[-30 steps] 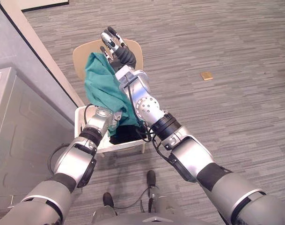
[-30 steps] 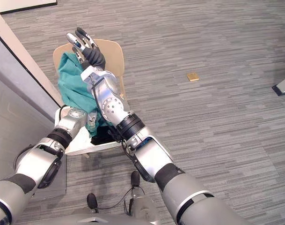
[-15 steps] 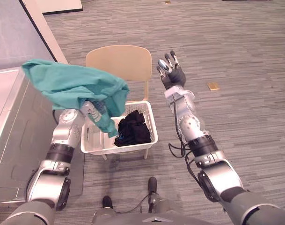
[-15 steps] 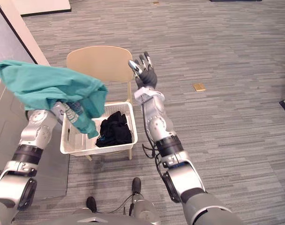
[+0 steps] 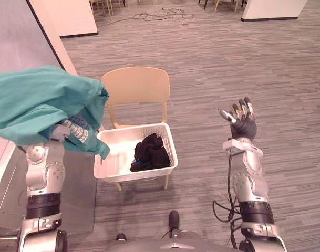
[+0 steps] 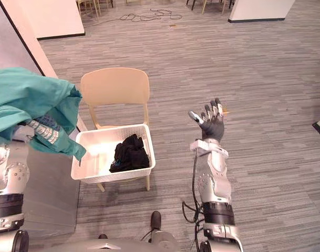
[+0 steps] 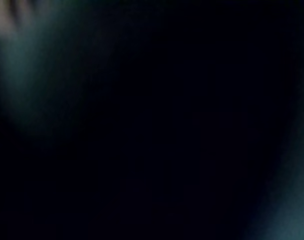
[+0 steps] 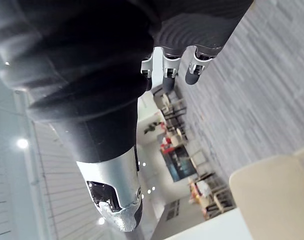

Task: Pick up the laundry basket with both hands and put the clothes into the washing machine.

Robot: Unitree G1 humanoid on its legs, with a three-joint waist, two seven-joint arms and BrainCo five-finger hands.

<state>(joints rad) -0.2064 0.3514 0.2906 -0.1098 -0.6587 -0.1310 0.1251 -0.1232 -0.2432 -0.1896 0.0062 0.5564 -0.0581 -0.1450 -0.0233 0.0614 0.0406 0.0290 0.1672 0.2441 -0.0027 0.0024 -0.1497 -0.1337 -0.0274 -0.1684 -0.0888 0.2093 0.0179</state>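
Nearest, left of the laundry basket (image 5: 134, 174), the left arm (image 5: 43, 176) rises beside the grey washing machine (image 6: 48, 195). The left hand is buried under the teal garment (image 5: 39, 102), closed on it. The garment is lifted clear above the basket's left side, with one corner hanging just over the left rim. Well to the basket's right, the right hand (image 5: 241, 122) is raised with its fingers (image 8: 167, 70) straight and slightly spread, holding nothing. The white basket sits on the seat of a beige chair (image 5: 136, 86), and a heap of black clothes (image 5: 149, 152) lies inside it towards the right wall. Beyond the chair back, a loose cable (image 5: 165, 13) lies on the grey floor (image 5: 212, 58).
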